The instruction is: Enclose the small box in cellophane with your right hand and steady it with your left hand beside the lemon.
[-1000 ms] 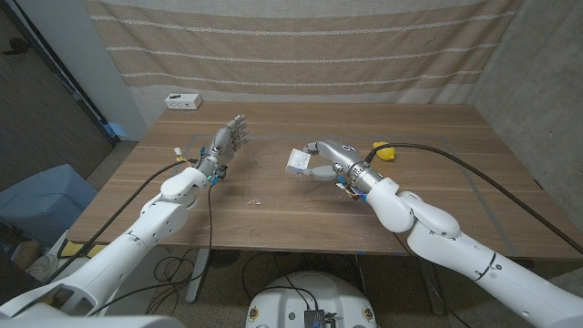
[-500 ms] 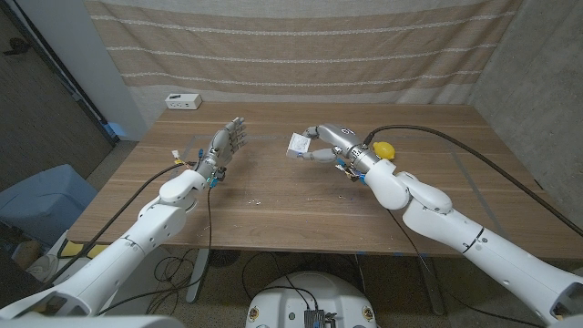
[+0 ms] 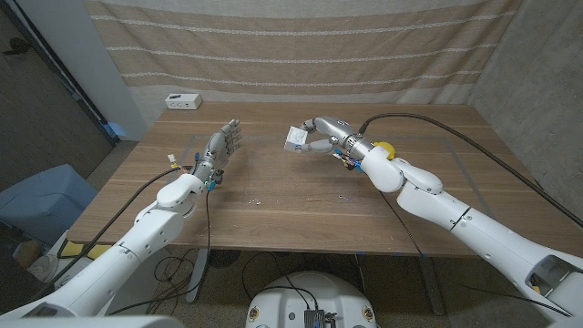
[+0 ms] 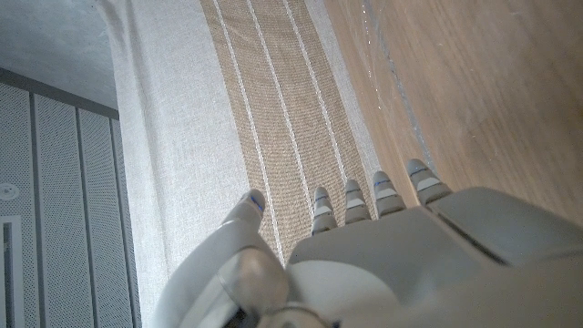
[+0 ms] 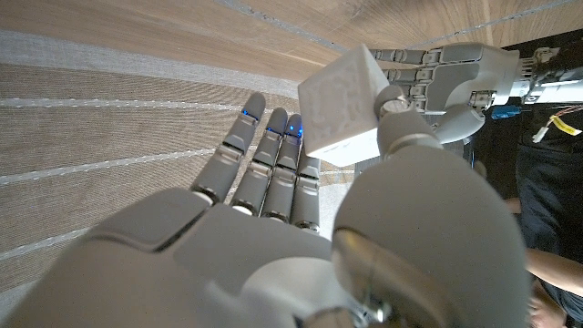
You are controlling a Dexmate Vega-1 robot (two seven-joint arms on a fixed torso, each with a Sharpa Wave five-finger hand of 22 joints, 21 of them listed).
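A: Where's the small box (image 3: 295, 139)?

B: Up off the counter (image 3: 301, 196), held in the right robot hand (image 3: 321, 138), some way out from the lemon (image 3: 383, 148) on the side toward the left robot hand (image 3: 223, 143). The lemon sits just behind the right forearm.

A: How will it handle?

B: My read: light, stiff-sided, white and squarish. The right wrist view shows it (image 5: 342, 107) with a glossy, faintly patterned skin, so likely slick; whether that is cellophane I cannot tell. Best taken on two opposite flat faces, not the corners, where it could twist out.

A: The grip?

B: A pinch. The box sits between the thumb and the fingers (image 5: 273, 155), and in the right wrist view the fingers reach mostly straight past it, not curled round. One corner sticks free. Not a deep hold, I'd judge.

A: And the left?

B: Spread, holding nothing, fingers level toward the back of the table, palm upright and facing the box, well apart from it. The left wrist view shows its fingertips (image 4: 377, 185) a little apart against the striped curtain (image 4: 255, 109). It is not steadying anything yet.
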